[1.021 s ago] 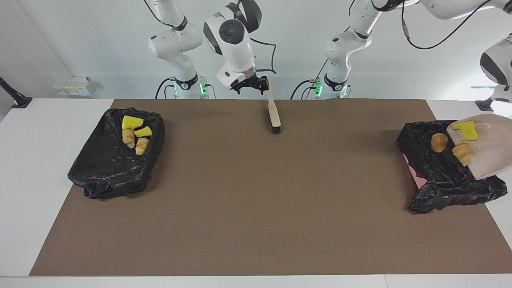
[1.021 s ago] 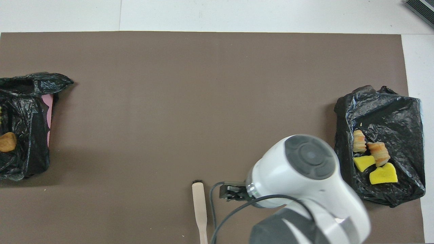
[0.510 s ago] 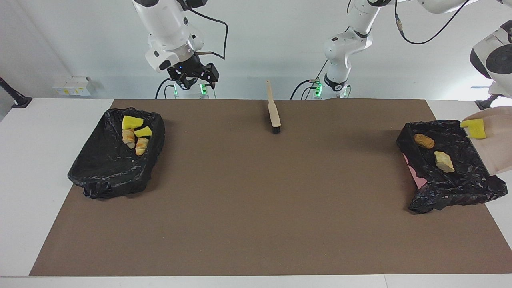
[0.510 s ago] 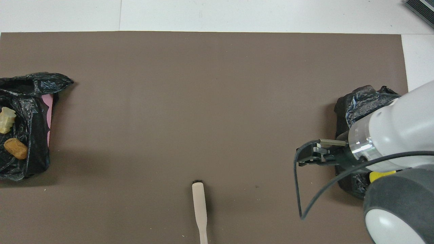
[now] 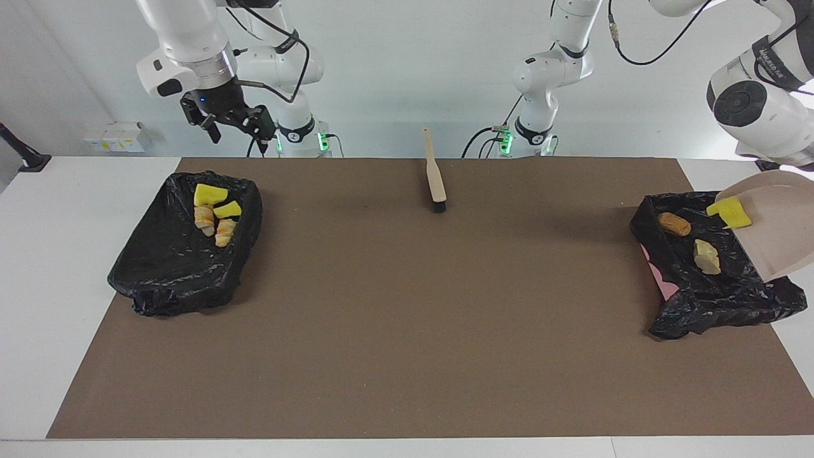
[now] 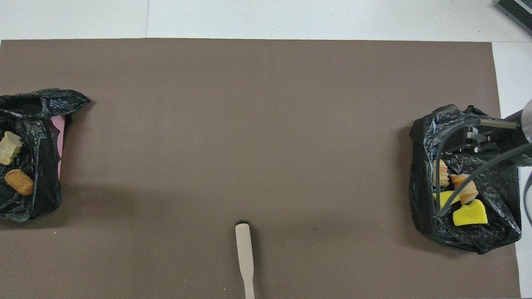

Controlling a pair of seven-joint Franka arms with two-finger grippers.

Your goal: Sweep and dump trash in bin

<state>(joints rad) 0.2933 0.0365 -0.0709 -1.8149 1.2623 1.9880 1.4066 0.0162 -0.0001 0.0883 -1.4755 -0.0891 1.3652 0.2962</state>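
Facing view: your right tool (image 5: 230,122) has swung off the brush (image 5: 435,183), fingers apart, w/ nothing held, now up over the bin (image 5: 184,254). Left tool is hidden, prob. clamped on the dustpan (image 5: 779,232); two scraps dropped in, yellow sponge (image 5: 729,212) is still on the pan. Overhead view: right tool (image 6: 478,139) over four scraps; dump nearly done.

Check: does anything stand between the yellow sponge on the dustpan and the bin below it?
Nothing visible does. The sponge sits at the lip of the tilted dustpan, right over the open bin, which holds only two lumps.
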